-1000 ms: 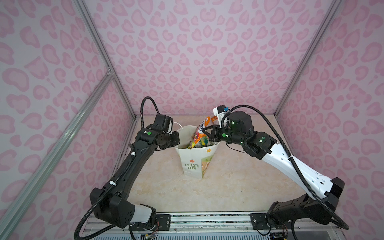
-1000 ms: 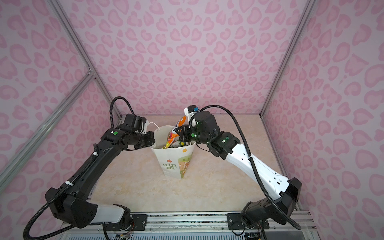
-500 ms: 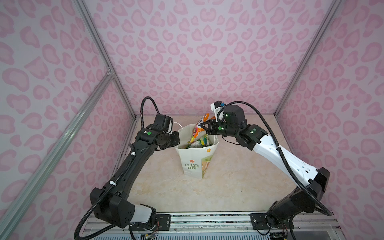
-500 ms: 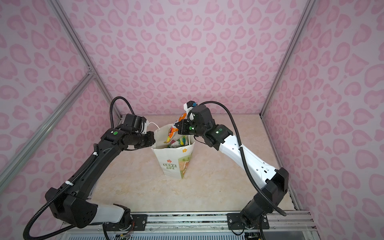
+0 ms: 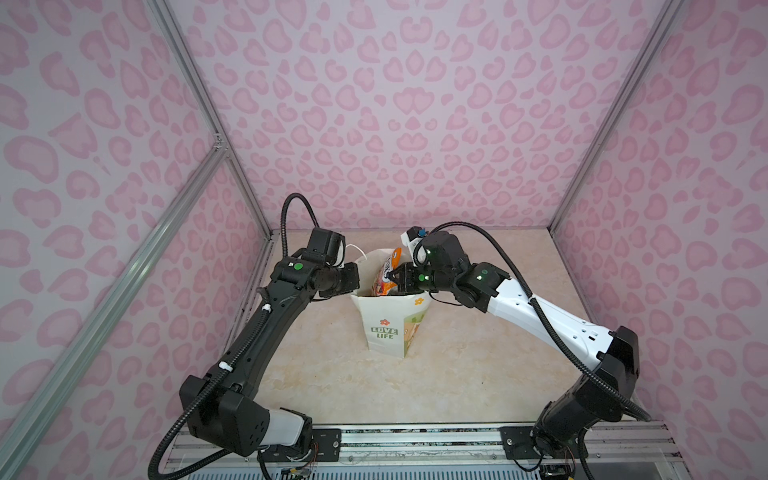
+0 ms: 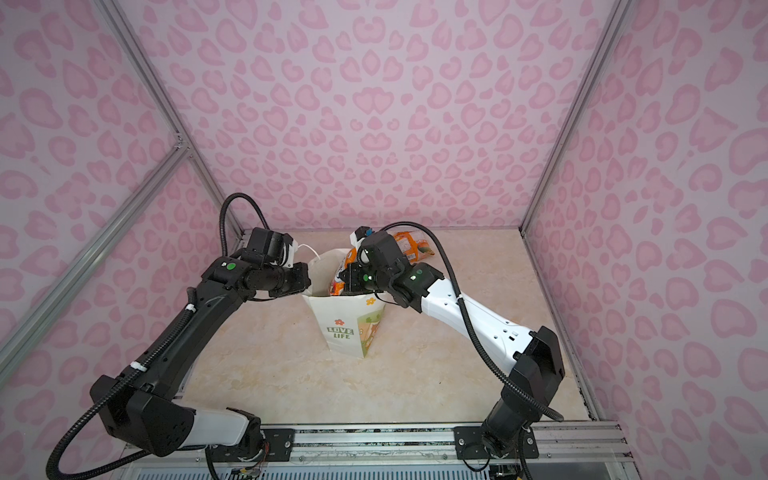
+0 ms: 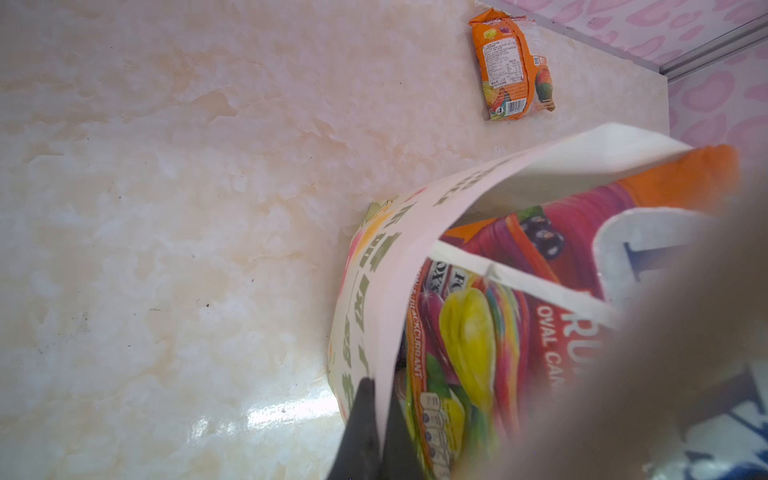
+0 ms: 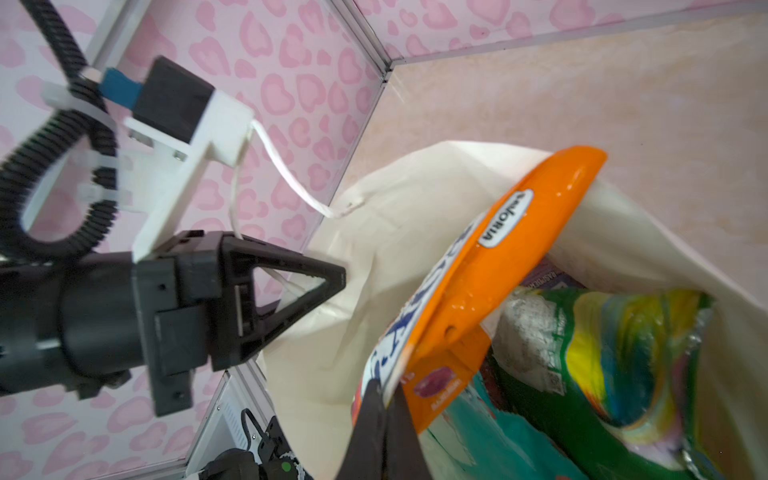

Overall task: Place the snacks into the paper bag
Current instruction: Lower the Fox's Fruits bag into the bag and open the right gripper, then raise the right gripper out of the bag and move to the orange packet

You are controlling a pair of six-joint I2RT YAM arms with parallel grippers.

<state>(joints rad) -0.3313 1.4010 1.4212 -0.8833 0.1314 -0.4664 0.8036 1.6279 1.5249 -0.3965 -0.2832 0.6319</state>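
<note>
Centrally, pinches orange packet (image 5: 384, 284) upright in closed jaws of right gripper (image 5: 394, 277), lower end inside paper bag (image 5: 386, 328) straight below; clamps bag rim with left gripper (image 5: 356, 277); leaves spare packet (image 6: 411, 249) behind, right of centre.

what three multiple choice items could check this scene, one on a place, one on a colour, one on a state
1. Where is the loose orange packet relative to the paper bag? A in front B behind, toward the back wall C underneath
2. What colour is the bag's lettering? A red B blue C green
3. What is the right gripper doing? A standing open B shut on the held orange packet at the bag's mouth C shut on a cord handle
B: a top view shows it beyond the bag. C: LOVE LIFE reads green. B: the right wrist view shows its fingers pinching the packet's edge.
</note>
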